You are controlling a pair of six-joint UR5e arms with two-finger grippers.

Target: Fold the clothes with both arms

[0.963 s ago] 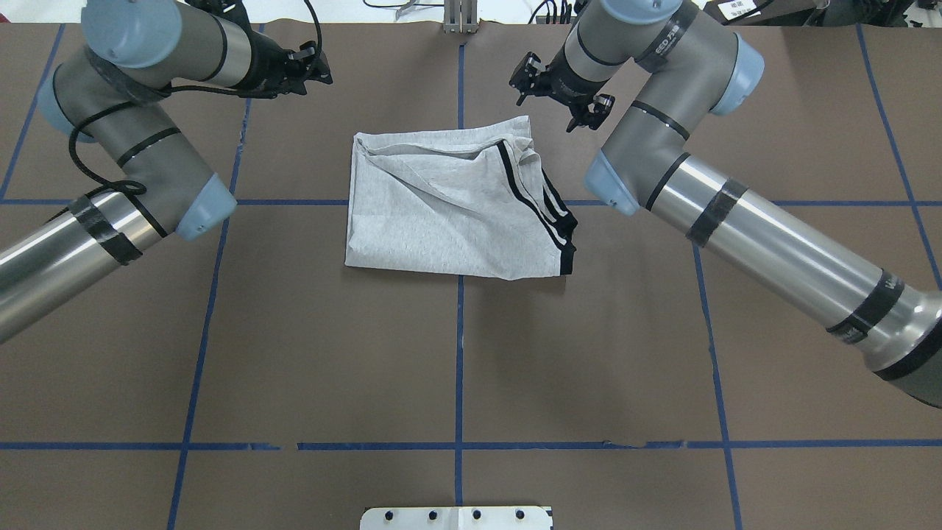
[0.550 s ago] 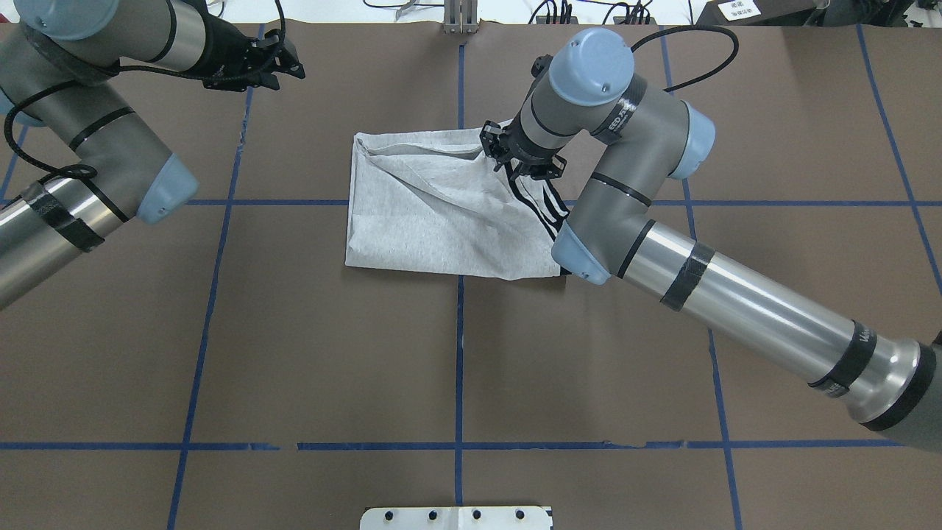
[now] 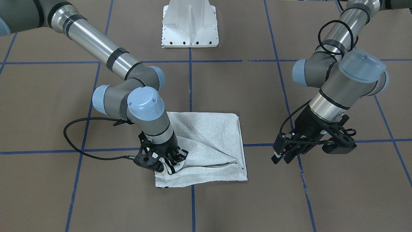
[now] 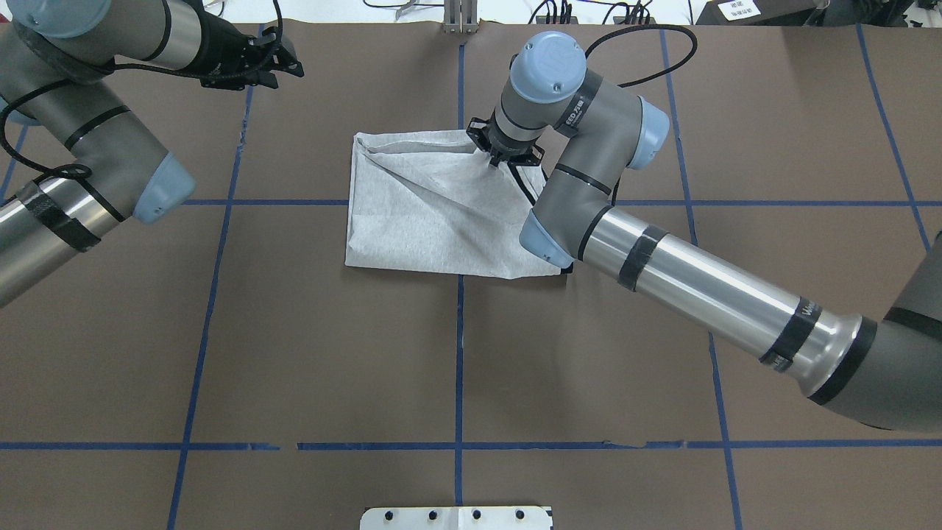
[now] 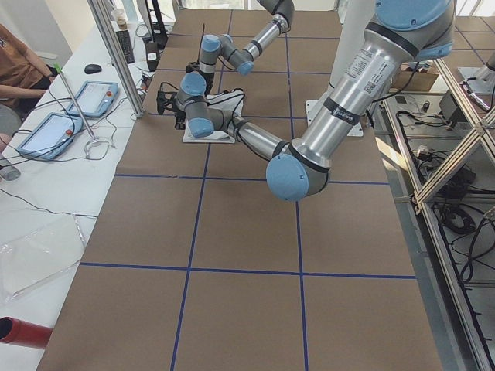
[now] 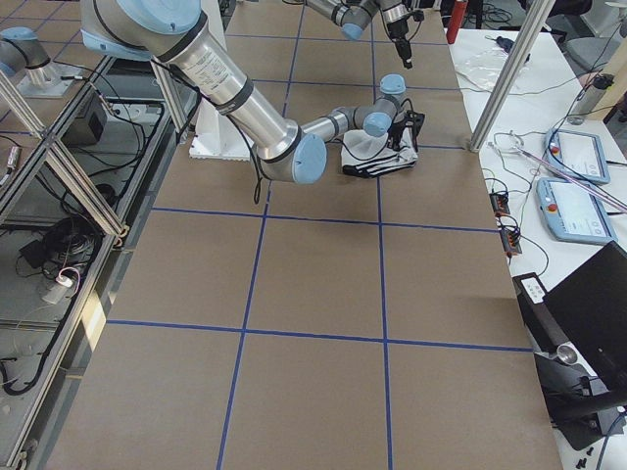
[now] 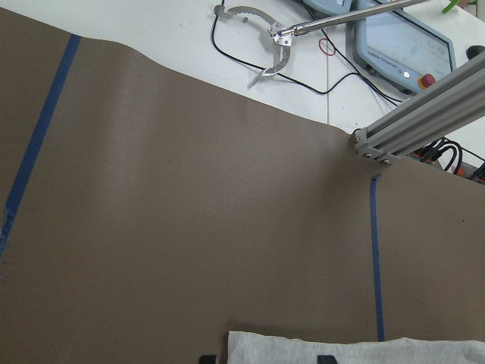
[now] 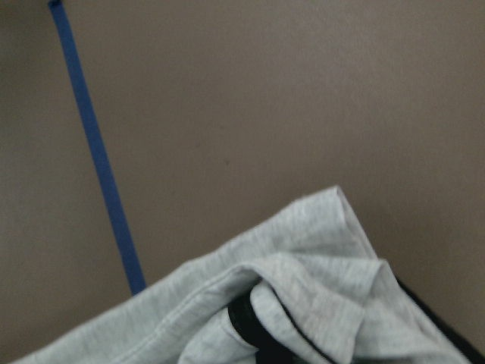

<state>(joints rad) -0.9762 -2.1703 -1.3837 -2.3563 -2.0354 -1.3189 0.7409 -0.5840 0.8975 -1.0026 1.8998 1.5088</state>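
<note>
T-shirt (image 4: 434,213) lies folded at the middle of the table (image 4: 294,331). You see the right gripper (image 4: 506,156) down on its far corner; whether its jaws grip, I cannot tell. The left gripper (image 4: 289,71) hovers well apart, jaws half open.

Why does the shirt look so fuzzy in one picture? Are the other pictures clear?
Right wrist view: the T-shirt and blue tape line look soft, likely because the cloth sits very near the lens. Left wrist view: sharp. Overhead view: sharp, with bright glare on the right arm.
</note>
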